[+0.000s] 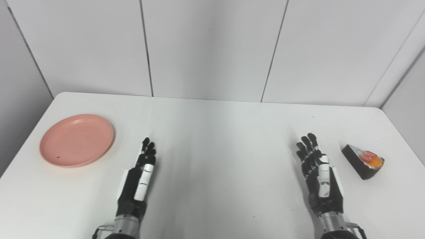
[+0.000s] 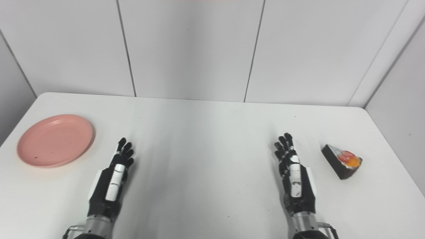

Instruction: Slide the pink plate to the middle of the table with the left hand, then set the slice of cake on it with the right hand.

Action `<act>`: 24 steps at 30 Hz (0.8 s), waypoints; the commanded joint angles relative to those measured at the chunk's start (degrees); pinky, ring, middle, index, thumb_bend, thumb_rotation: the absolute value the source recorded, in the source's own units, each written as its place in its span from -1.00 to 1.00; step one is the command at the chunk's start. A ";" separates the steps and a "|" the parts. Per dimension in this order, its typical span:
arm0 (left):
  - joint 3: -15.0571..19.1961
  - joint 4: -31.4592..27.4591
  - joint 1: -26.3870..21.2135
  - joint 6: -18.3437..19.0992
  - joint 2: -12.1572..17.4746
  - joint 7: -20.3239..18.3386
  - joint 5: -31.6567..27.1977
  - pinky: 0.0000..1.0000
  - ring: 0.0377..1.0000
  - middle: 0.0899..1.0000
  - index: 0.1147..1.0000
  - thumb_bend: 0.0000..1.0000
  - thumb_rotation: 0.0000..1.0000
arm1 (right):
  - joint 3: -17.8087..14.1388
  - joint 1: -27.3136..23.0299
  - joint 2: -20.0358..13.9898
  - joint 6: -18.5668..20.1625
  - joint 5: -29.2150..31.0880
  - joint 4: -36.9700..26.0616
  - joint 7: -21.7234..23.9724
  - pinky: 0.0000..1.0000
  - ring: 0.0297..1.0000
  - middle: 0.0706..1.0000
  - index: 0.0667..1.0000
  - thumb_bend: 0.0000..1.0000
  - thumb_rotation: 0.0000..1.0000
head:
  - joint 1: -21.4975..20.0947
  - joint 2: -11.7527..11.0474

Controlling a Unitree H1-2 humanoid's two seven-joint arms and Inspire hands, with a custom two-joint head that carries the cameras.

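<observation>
The pink plate (image 1: 77, 140) sits at the white table's (image 1: 219, 132) left side, the cake slice (image 1: 363, 160) near its right edge. The left hand (image 1: 137, 181) and right hand (image 1: 318, 177) lie between them, fingers extended, holding nothing.

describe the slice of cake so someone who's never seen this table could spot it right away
Start at the white table and go to its right side, just beyond the right hand. The slice of cake lies there by itself, touching nothing. It is a dark wedge with a red and orange topping, unlike the round, flat pink plate at the far left.
</observation>
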 commanded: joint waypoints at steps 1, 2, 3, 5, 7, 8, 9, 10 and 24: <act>-0.33 1.28 -1.05 -3.05 -0.96 0.16 0.61 1.00 1.00 1.00 1.00 0.42 0.79 | -0.48 1.64 -0.05 -2.51 0.95 3.39 1.06 1.00 0.92 0.93 0.94 0.60 0.97 | 0.24 -0.50; -0.42 1.64 -1.16 -3.35 -1.00 0.25 0.56 1.00 1.00 1.00 1.00 0.41 0.78 | -0.58 1.59 -0.03 -2.49 1.02 3.57 1.07 1.00 0.92 0.92 0.94 0.60 0.97 | 0.24 -0.50; -0.47 2.08 -1.29 -3.71 -1.01 0.25 0.44 1.00 1.00 1.00 1.00 0.39 0.77 | -0.58 1.56 -0.06 -2.47 0.96 3.68 1.16 1.00 0.91 0.92 0.93 0.59 0.97 | 0.17 -0.90; -0.49 2.68 -1.50 -4.18 -1.00 0.17 0.12 1.00 1.00 1.00 1.00 0.34 0.77 | -0.54 1.49 -0.09 -2.56 0.81 3.95 1.33 1.00 0.92 0.92 0.94 0.58 1.00 | -0.09 -1.22; -0.50 3.02 -1.61 -4.45 -0.91 -0.04 -0.26 1.00 1.00 1.00 1.00 0.33 0.76 | -0.51 1.44 -0.06 -2.81 0.42 4.24 1.24 1.00 0.92 0.92 0.94 0.58 1.00 | -0.19 -1.47; -0.50 3.15 -1.64 -4.58 -0.87 -0.11 -0.38 1.00 1.00 1.00 1.00 0.33 0.76 | -0.52 1.44 -0.01 -2.83 0.29 4.30 1.18 1.00 0.92 0.92 0.93 0.57 1.00 | -0.19 -1.47; -0.48 3.32 -1.67 -4.74 -0.81 -0.14 -0.43 1.00 1.00 1.00 1.00 0.33 0.76 | -0.58 1.42 0.11 -2.82 0.31 4.36 1.11 1.00 0.92 0.92 0.93 0.57 1.00 | -0.12 -1.69; -0.48 3.45 -1.67 -4.90 -0.78 -0.08 -0.31 1.00 1.00 1.00 1.00 0.34 0.76 | -0.69 1.44 0.28 -2.69 0.47 4.25 1.02 1.00 0.92 0.92 0.93 0.57 0.99 | -0.12 -1.69; -0.50 6.19 -1.15 -8.13 -0.39 -0.40 -0.34 1.00 1.00 1.00 1.00 0.34 0.77 | -0.61 2.06 1.06 -4.46 0.40 5.39 1.54 0.97 0.88 0.88 0.86 0.56 0.92 | -0.74 -7.27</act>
